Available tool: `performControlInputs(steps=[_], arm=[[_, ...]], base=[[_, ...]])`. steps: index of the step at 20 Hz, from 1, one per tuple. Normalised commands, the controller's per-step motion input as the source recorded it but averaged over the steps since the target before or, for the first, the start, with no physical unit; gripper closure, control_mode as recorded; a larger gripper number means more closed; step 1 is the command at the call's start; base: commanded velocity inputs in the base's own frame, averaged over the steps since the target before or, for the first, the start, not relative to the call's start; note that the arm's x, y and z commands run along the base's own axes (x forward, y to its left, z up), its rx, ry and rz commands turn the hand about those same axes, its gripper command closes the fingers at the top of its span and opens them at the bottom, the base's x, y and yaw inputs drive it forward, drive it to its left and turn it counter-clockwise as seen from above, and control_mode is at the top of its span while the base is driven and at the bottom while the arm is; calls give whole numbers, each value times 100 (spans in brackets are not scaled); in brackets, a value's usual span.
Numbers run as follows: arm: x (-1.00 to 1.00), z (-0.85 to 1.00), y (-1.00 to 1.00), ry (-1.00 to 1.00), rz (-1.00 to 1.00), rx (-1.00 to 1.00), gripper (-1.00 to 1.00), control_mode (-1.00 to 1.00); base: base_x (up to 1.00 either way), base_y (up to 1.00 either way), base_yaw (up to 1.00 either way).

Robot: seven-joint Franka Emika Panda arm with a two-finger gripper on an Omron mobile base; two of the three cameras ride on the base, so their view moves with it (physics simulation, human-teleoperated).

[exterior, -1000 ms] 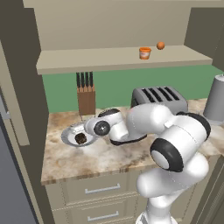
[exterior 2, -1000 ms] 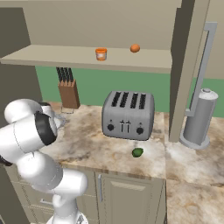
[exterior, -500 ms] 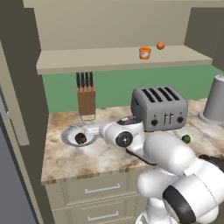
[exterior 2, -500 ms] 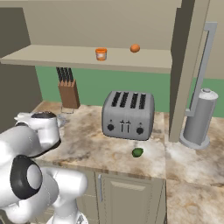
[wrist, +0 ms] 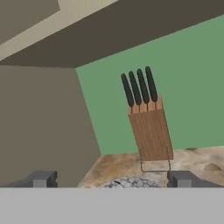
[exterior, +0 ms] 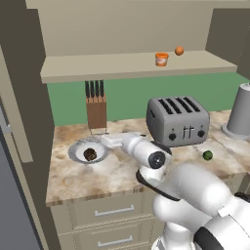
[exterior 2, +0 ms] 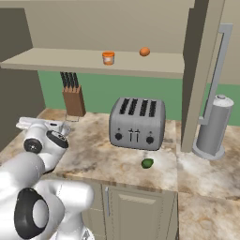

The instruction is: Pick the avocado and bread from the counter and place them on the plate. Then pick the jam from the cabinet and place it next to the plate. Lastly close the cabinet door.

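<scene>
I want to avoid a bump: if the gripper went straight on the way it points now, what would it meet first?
Probably the knife block: the open gripper points at it across the plate rim, though depth is unclear.

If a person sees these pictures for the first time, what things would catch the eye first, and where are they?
Probably the big white arm in the foreground, its open end effector hanging by the plate, where the bread already lies. Next the grey toaster in the middle of the counter, with the avocado in front of it. Above, the orange jam stands on the shelf of the open cabinet.
</scene>
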Motion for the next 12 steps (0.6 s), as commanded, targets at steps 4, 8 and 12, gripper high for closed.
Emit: performControlInputs(steps=[4, 8, 12], arm=[[-39, 100, 0, 13, 0, 0, -100, -100], [-48, 84, -8, 17, -6, 0, -100, -100], [-50, 75, -28, 23, -15, 0, -100, -100]], base=[[0, 0, 0], [0, 0, 0], [0, 0, 0]])
